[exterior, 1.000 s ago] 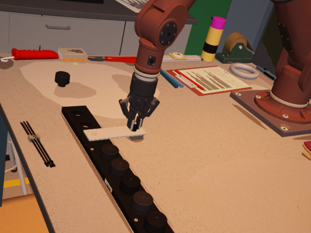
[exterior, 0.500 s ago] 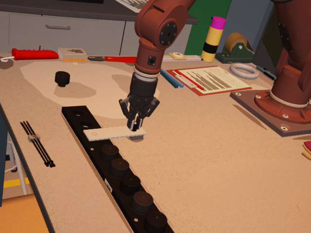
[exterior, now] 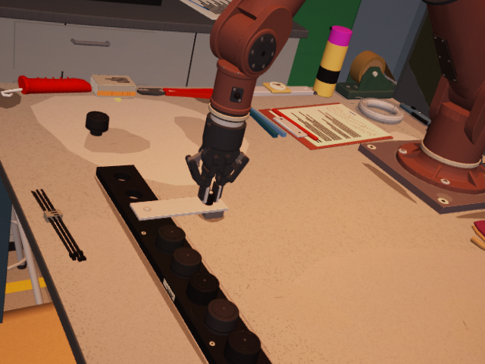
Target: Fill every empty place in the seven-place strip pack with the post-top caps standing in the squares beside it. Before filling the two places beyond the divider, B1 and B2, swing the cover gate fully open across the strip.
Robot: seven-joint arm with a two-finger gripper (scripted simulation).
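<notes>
The white cover gate (exterior: 178,208) lies crosswise over the black strip pack (exterior: 176,258), pivoted on the strip and sticking out to the right over the table. My gripper (exterior: 210,200) is closed on the small knob at the gate's free end. Several black caps (exterior: 186,260) sit in the strip's near places. The two far places (exterior: 127,185) beyond the gate are open holes. One loose black cap (exterior: 96,122) stands on the pale patch at the far left of the table.
A clipboard (exterior: 329,125) lies to the far right, with a white coil (exterior: 380,110) beside it. The robot base (exterior: 446,164) stands at the right. A bundle of black cable ties (exterior: 58,224) lies left of the strip, near the table edge.
</notes>
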